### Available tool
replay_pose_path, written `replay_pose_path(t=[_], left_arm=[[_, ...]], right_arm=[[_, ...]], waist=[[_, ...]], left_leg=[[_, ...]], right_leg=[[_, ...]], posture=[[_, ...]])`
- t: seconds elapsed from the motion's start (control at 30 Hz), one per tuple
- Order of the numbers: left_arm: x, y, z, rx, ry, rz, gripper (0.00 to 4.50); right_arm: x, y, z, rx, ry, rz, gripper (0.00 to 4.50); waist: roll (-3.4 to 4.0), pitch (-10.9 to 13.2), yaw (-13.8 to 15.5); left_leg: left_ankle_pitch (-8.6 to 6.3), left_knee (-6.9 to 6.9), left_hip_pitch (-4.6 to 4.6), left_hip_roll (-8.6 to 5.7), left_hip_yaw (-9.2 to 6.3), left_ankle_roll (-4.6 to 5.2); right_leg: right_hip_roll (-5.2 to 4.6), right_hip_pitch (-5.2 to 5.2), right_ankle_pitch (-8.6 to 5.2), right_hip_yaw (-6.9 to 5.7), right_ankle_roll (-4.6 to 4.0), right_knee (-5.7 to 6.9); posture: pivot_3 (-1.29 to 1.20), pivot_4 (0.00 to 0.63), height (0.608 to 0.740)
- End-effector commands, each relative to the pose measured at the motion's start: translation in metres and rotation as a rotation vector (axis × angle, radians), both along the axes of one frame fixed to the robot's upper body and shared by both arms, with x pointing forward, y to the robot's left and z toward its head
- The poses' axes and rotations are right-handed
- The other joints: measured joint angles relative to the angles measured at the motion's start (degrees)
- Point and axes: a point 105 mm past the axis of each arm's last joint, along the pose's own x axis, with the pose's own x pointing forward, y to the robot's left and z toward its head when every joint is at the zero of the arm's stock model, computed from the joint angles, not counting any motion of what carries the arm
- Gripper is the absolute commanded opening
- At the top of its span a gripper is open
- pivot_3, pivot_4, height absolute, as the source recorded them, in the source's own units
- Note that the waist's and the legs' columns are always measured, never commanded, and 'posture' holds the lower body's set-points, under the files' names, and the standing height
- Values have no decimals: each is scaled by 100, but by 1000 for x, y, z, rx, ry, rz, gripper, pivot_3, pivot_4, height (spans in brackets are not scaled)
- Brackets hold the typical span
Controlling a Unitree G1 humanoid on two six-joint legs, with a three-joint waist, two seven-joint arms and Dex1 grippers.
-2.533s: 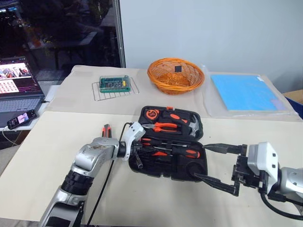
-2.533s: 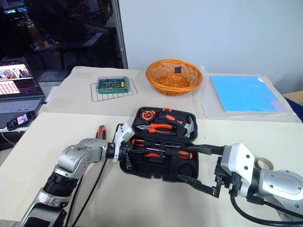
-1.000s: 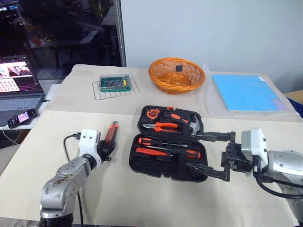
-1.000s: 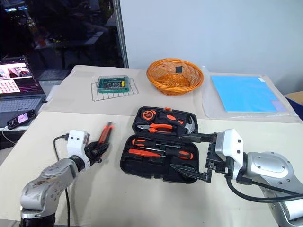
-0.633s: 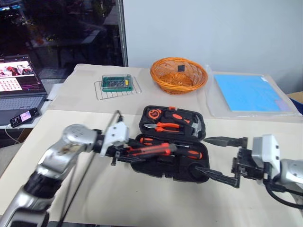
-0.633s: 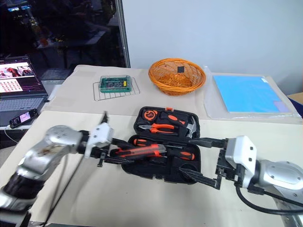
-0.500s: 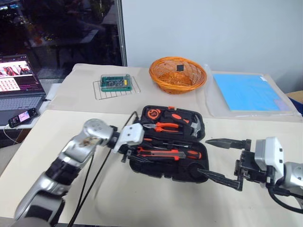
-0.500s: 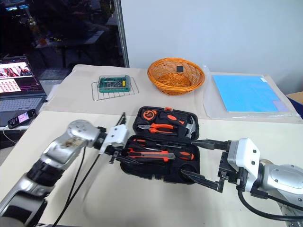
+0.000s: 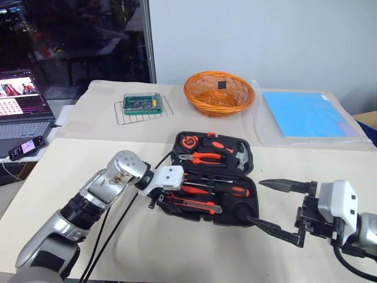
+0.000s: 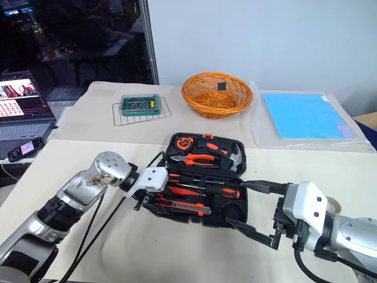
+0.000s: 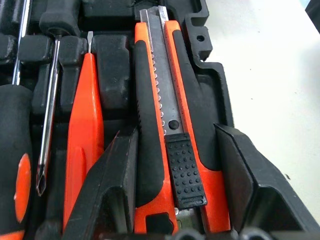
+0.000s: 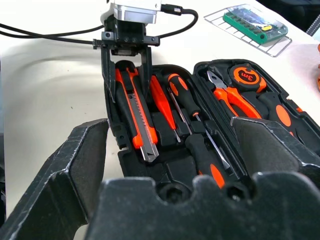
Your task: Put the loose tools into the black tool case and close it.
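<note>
Left gripper clamped on utility knife, lower centre of frame, inside open black tool case; right gripper spread wide, empty, lower right

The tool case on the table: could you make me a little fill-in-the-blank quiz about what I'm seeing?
1. The black tool case lies ___, its lid not yet shut.
2. The left gripper has its jaws on either side of the utility ___.
3. Behind the case stands an orange wicker ___.
4. The right gripper has its jaws ___.

Missing words: open; knife; basket; open
</note>
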Motion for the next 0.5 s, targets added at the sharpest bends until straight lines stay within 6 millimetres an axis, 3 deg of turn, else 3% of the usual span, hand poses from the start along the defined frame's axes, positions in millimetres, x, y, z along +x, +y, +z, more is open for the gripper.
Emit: replay_pose_path(t=[0.03,0.23,0.3,0.43,0.5], left_arm=[[-3,-4,-3,19,-19,-12,1786],[-6,-12,-6,10,-7,-30,1786],[-1,-15,-2,-18,-31,-6,2791],[6,-22,32,-239,-26,46,4039],[8,-21,47,-374,77,124,3778]], right_arm=[[1,1,7,2,-35,5,4500],[1,0,7,-5,-28,16,4500],[0,-1,7,-9,-22,20,4500],[-2,-6,4,-36,-5,23,4500],[-2,-10,4,-40,-2,19,4500]], waist=[[0,0,6],[0,0,36],[1,-1,48],[0,0,61],[0,0,55]], left_leg=[[0,0,-1,0,-1,0],[-2,1,-1,-2,2,4],[-2,1,0,-2,2,4],[-2,2,-2,-2,1,4],[-2,4,-2,-1,0,4]], right_leg=[[1,0,0,-1,0,-1],[1,2,0,0,1,-2],[2,2,0,0,1,-1],[1,2,0,0,1,-1],[1,1,0,0,1,0]], posture=[[0,150,740],[0,150,740],[0,150,740],[0,150,740],[0,150,740]])
